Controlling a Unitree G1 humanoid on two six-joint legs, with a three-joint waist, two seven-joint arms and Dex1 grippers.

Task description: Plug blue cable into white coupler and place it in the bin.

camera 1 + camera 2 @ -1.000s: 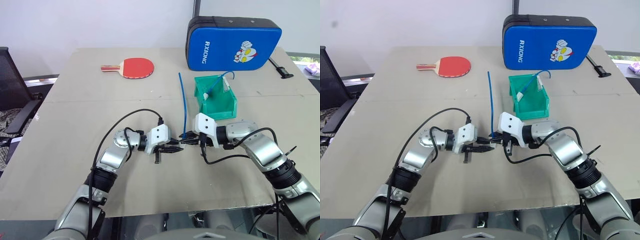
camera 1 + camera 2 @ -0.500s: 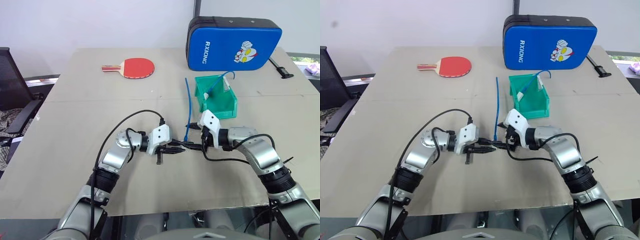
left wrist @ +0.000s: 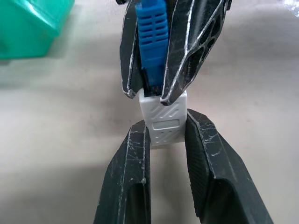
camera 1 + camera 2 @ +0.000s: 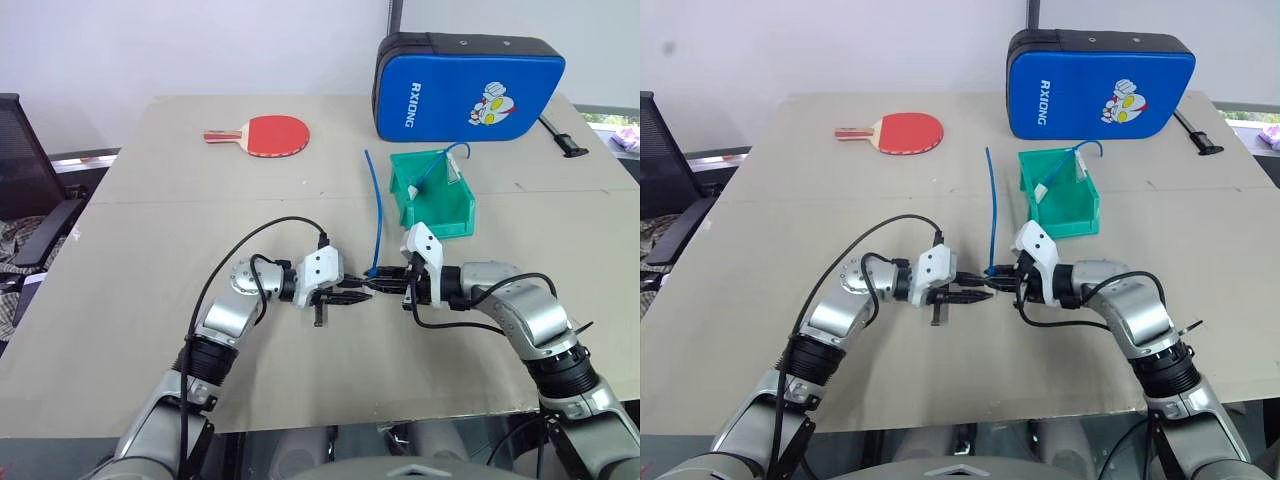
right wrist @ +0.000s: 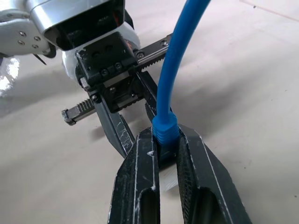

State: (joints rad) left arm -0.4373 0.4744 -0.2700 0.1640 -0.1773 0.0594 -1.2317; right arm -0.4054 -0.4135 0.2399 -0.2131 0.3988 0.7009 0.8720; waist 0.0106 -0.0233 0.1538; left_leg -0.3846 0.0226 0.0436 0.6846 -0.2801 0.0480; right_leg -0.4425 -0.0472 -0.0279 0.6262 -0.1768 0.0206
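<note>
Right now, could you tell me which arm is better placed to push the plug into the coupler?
Right. Its pincer grips the blue cable at the plug, lined up with the white coupler in the left pincer.

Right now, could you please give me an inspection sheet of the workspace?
Surface: beige table, seam across it.
Job's things: blue cable rising from the right gripper, its plug end meeting the white coupler held by the left gripper; green bin behind, already holding another blue cable.
Clutter: red paddle, blue RXIONG case.
Grippers: both shut, tip to tip above the table.
Cables: black leads looping off both wrists.
Surroundings: black chair at left, white wall.
</note>
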